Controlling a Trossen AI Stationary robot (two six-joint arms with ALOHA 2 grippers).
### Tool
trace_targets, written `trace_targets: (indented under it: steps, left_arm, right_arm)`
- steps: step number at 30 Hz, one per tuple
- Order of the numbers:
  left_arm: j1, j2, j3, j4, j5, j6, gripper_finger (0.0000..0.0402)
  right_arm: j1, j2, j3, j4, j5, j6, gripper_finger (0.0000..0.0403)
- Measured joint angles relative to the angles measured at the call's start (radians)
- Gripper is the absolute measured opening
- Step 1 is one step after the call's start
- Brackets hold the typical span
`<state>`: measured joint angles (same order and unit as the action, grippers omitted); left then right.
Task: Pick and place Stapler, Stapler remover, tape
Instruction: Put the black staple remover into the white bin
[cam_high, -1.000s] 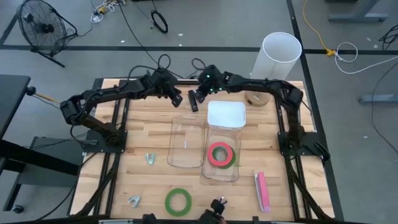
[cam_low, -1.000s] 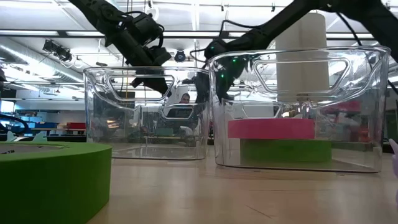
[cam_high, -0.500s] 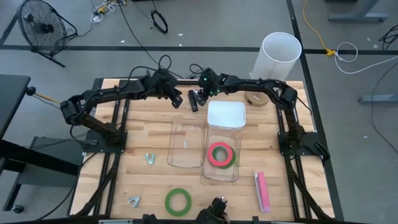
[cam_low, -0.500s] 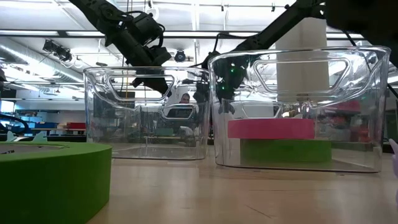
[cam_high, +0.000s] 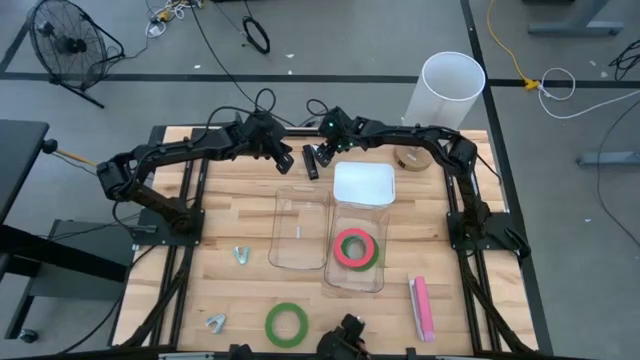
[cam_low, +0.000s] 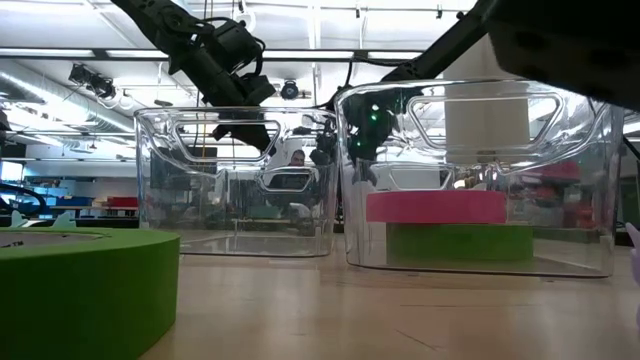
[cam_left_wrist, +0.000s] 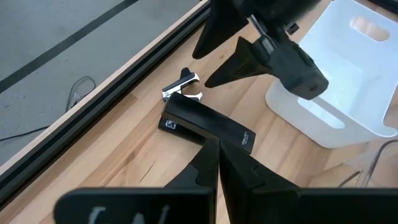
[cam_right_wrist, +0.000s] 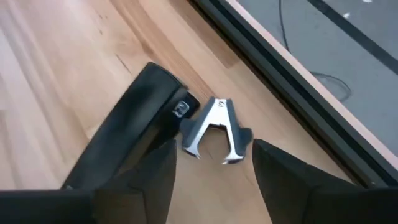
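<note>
A pale butcher-block worktop (cam_high: 225, 225) framed by black rails fills the middle of the overhead frame, set on a grey concrete floor strung with cables, with a black fan (cam_high: 65, 45) at upper left and a white cylinder (cam_high: 447, 88) at upper right. At the worktop's far edge, upper centre of the frame, the right gripper (cam_right_wrist: 214, 165) hangs with its fingers apart on either side of a silver-jawed stapler remover (cam_right_wrist: 214, 130), which lies just beside the end of a black stapler (cam_left_wrist: 208, 124); small print on the stapler is too fine to read. The left gripper (cam_left_wrist: 217, 152) hovers over the stapler's other side, its fingers pressed together. Below them sit two clear bins: the left bin (cam_high: 299, 227) and the right bin (cam_high: 357, 245), which holds a red-pink tape roll (cam_high: 353, 247) stacked on a green tape roll (cam_low: 460, 242), with an open white bin standing just beyond its far end. A second green tape roll (cam_high: 286, 323) lies on the bare wood at lower centre, two more stapler removers (cam_high: 242, 255) rest at lower left, and a pink stapler (cam_high: 421, 307) lies at lower right. From table height, an open hall with ceiling strip lights shows through the plastic, a person (cam_low: 296, 160) far behind.
</note>
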<state>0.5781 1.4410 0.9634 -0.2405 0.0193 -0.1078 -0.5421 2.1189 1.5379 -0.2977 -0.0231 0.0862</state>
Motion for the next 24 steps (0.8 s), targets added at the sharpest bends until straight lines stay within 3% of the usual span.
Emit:
trace_targets:
  steps: [8, 13, 24]
  left_arm:
    - [0.0, 0.0, 0.0, -0.002, 0.0, 0.002, 0.0014]
    - [0.0, 0.0, 0.0, -0.002, 0.0, 0.015, 0.0014]
    - [0.0, 0.0, 0.0, 0.0, 0.0, 0.015, 0.0014]
  right_arm:
    - [-0.05, 0.003, 0.0, -0.027, -0.063, 0.011, 0.0205]
    - [-0.09, 0.04, 0.0, -0.015, -0.179, 0.047, 0.0205]
    - [-0.098, 0.035, 0.001, 0.045, -0.232, 0.029, 0.0205]
